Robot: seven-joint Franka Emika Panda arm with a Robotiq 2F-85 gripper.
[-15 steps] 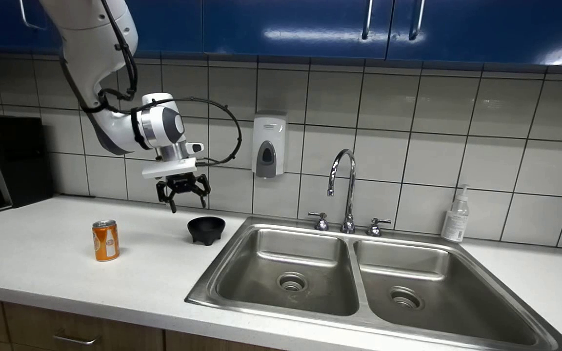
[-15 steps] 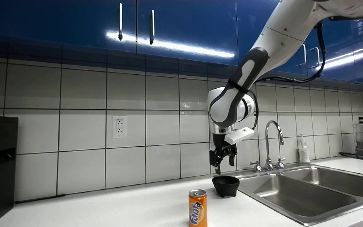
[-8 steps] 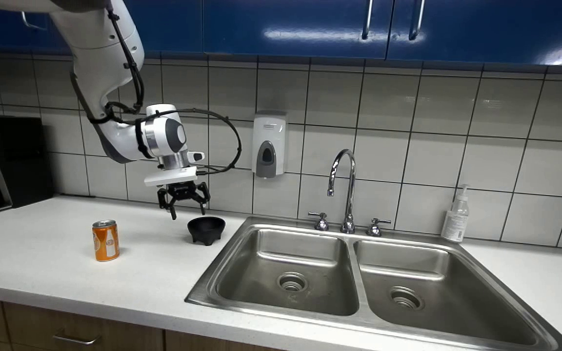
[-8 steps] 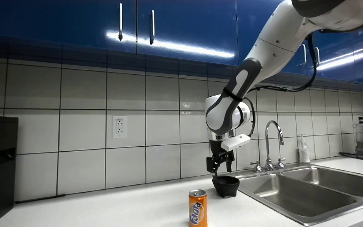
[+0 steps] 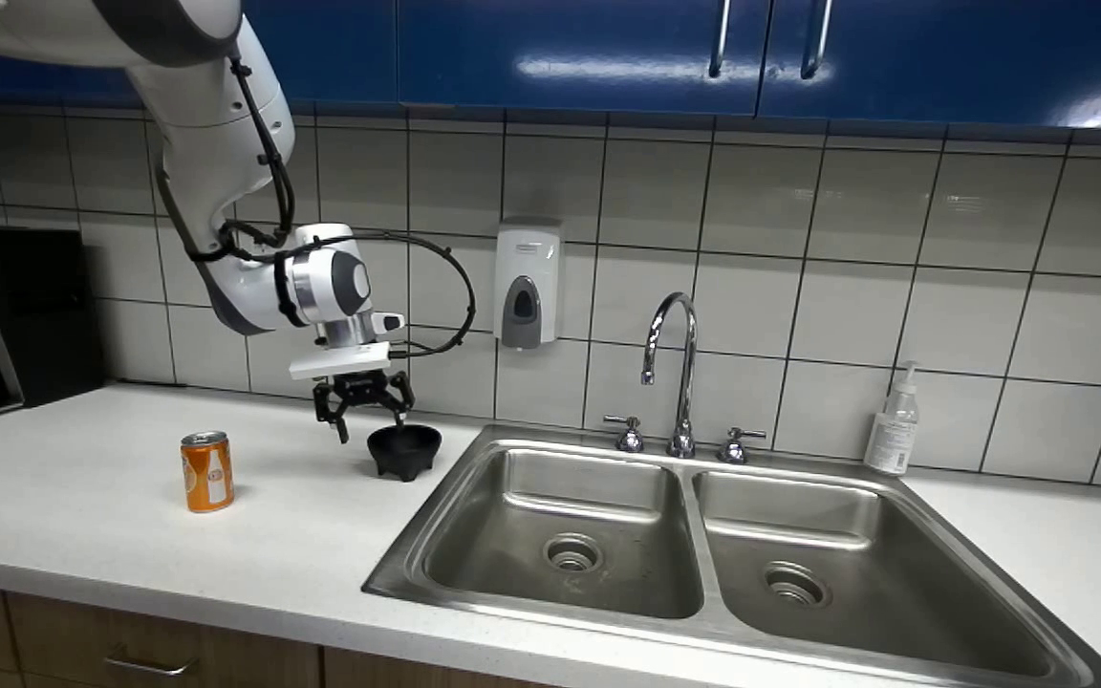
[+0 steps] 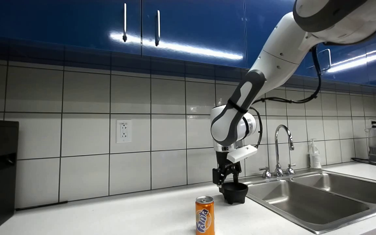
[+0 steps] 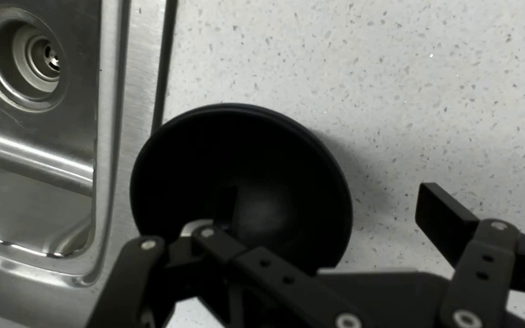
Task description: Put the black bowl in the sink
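The black bowl [image 5: 404,453] stands upright on the white counter beside the sink's left edge in an exterior view; it also shows in an exterior view [image 6: 236,195] and the wrist view [image 7: 244,150]. The steel sink [image 5: 718,602] has two bare basins; its rim shows in the wrist view [image 7: 141,59]. My gripper [image 5: 372,430] is open and empty, low over the bowl, also seen in an exterior view [image 6: 228,185]. In the wrist view my gripper [image 7: 328,200] has one finger over the bowl's inside and the other outside its rim, above the counter, apart from the bowl.
An orange can [image 5: 207,473] stands on the counter near the bowl, also in an exterior view [image 6: 205,215]. The chrome faucet [image 5: 689,373] rises behind the sink. A soap dispenser [image 5: 528,282] hangs on the tiled wall. A black coffee machine [image 5: 25,315] stands far left.
The arm has come down steadily. The gripper has dropped from above the bowl to its rim height, with one finger now at the bowl's opening. The bowl and can have not moved.
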